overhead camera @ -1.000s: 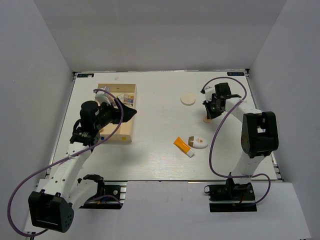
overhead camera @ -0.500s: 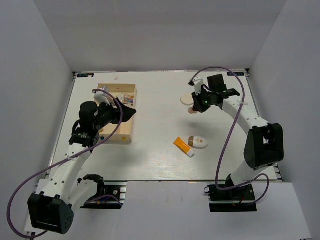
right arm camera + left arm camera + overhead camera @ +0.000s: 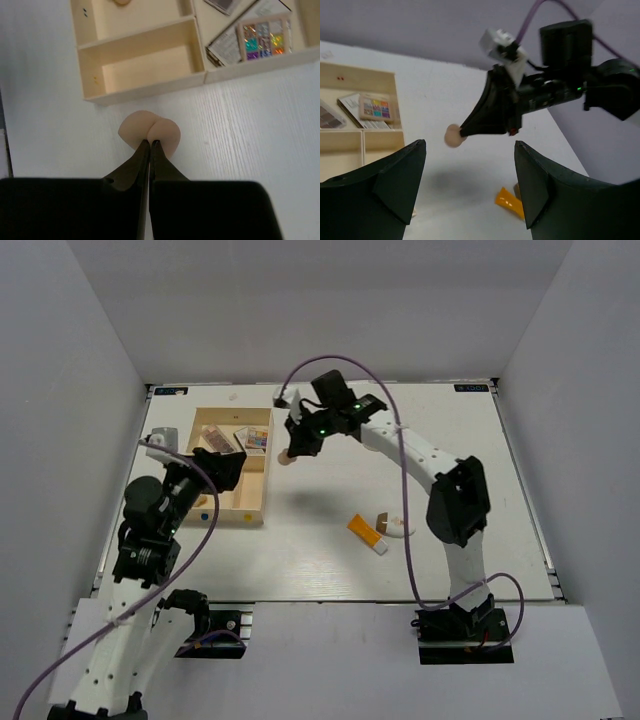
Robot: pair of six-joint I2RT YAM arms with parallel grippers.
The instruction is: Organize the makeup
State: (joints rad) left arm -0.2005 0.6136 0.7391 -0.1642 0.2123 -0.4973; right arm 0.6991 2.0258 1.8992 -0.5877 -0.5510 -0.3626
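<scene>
Top external view: over the last second the right gripper (image 3: 296,445) has swung from the far right of the table across to the pale wooden compartment box (image 3: 256,519). It now hangs just beside the box's right wall, clenched on a beige egg-shaped sponge (image 3: 285,459) held clear of the tabletop. The left gripper (image 3: 232,470) has drawn back toward its base, though it is still over the box. The orange tube (image 3: 366,533) and white oval item (image 3: 398,527) lie together, well apart from the box and not yet sorted. The round disc is hidden behind the right arm.

Left wrist view: the left fingers (image 3: 402,175) are spread wide with nothing between them. Beyond them the sponge hangs from the right gripper's tip above bare table.

Right wrist view: the right fingers (image 3: 135,165) are pressed together, pinching the sponge's near edge. Below the sponge is tabletop, just outside the box's wall. The nearest compartment shows only its floor, and an eyeshadow palette (image 3: 263,37) sits in a neighbouring one. The carry looks nearly done: what likely remains is a short move over the wall, then release.
</scene>
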